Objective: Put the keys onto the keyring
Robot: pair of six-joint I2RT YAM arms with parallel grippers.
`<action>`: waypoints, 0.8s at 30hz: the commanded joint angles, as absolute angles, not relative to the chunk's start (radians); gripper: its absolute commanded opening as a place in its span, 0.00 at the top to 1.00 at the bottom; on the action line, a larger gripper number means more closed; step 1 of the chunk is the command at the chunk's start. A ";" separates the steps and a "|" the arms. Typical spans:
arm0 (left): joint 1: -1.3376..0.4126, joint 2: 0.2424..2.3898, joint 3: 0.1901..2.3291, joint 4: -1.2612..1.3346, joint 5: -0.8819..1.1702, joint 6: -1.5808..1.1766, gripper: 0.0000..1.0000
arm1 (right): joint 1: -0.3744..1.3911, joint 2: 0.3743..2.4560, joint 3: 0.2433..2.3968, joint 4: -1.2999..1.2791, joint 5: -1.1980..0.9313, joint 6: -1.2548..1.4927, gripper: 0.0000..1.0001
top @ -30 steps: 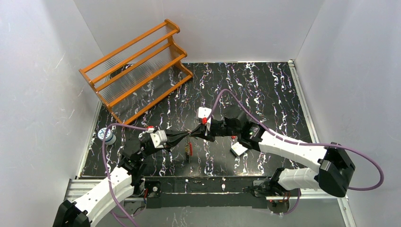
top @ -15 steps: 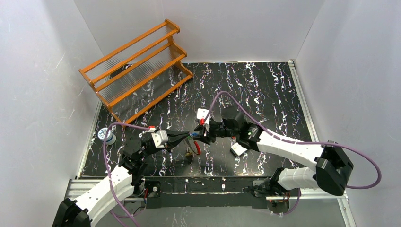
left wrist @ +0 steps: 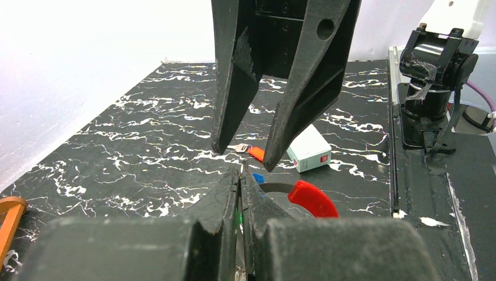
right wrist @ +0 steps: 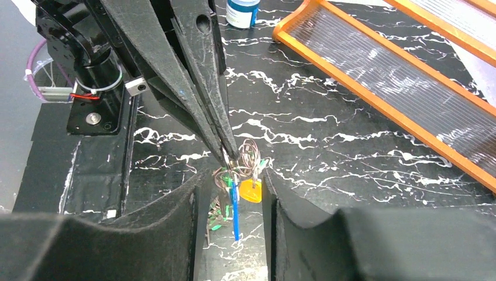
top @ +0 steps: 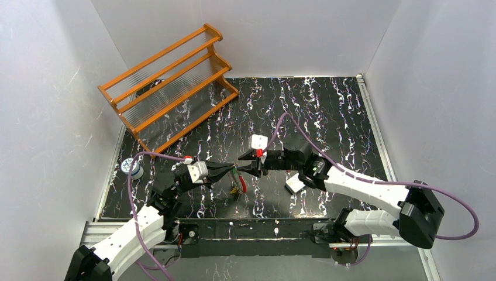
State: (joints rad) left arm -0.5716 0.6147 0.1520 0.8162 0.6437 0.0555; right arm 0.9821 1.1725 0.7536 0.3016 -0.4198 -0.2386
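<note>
Light: bright, even | shadows: faint | glare: wall [left wrist: 88, 29] blown out | blur: wrist views' foreground soft

The keyring [right wrist: 250, 153] is a thin silver wire loop, pinched at the tips of my left gripper [right wrist: 230, 153] over the near centre of the table. The keys [right wrist: 235, 202] hang below it in a bunch: blue, yellow and green heads, plus a red head [left wrist: 310, 199]. A loose key [left wrist: 255, 153], red-orange, lies flat on the table right of the bunch.
</note>
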 commanded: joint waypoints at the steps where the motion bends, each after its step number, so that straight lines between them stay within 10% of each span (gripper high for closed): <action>1: -0.575 0.611 0.175 0.885 0.658 0.059 1.00 | 0.981 1.205 0.782 0.371 -0.475 -0.227 0.57; 15: -0.575 0.618 0.178 0.885 0.670 0.052 1.00 | 0.982 1.229 0.793 0.379 -0.469 -0.230 0.99; 20: -0.575 0.610 0.179 0.884 0.658 0.053 1.00 | 0.983 1.220 0.793 0.360 -0.458 -0.248 0.99; 24: -0.575 0.587 0.195 0.847 0.624 0.071 0.77 | 0.982 1.216 0.818 0.290 -0.431 -0.286 0.99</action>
